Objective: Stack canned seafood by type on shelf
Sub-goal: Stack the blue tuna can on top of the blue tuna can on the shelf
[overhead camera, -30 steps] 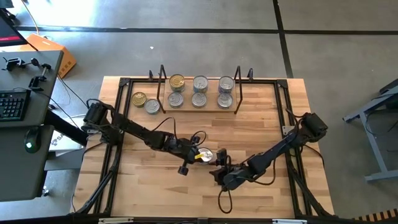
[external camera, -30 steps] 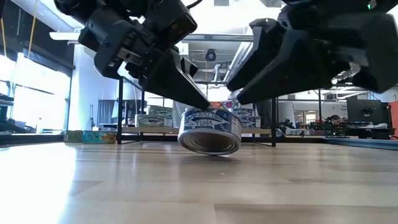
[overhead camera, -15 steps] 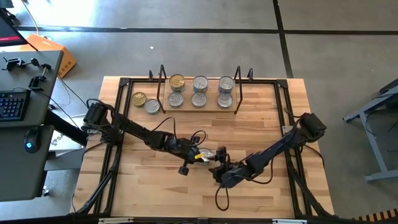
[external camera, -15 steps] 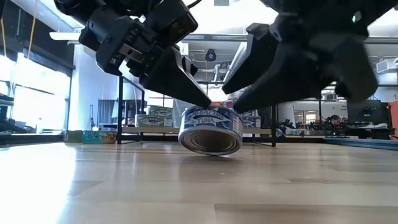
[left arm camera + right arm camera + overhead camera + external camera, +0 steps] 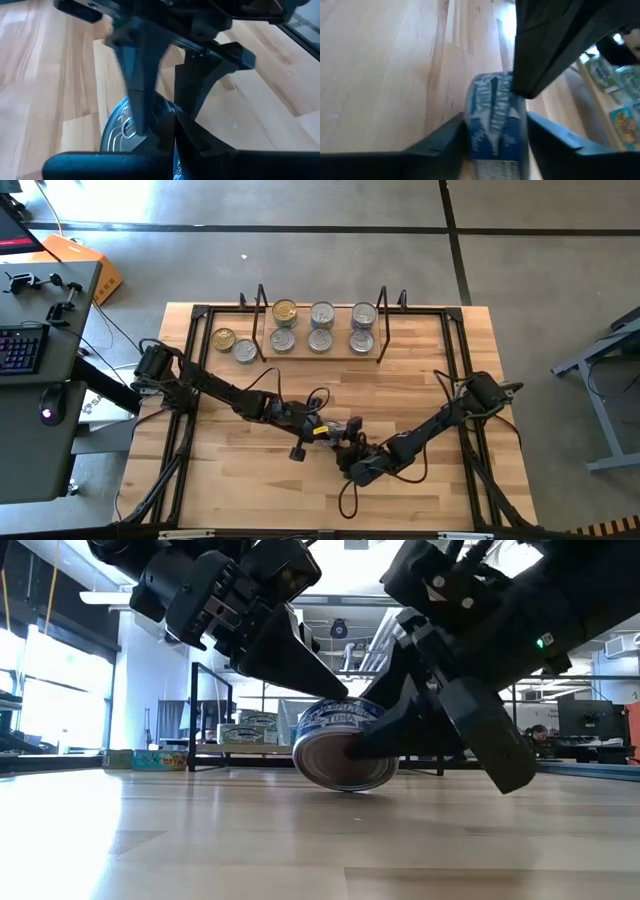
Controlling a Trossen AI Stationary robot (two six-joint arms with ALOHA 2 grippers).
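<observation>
One blue-labelled tin (image 5: 343,745) tipped on edge, silver lid sideways, between both tools.

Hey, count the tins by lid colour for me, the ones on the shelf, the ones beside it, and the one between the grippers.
Silver-lidded tins: 7
Gold-lidded tins: 2
Total: 9, counting the blue-labelled tin on edge between both grippers as silver.

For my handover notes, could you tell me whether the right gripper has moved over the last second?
Yes: the right gripper shifted left, away from the table's right edge, closing around the tin.
</observation>
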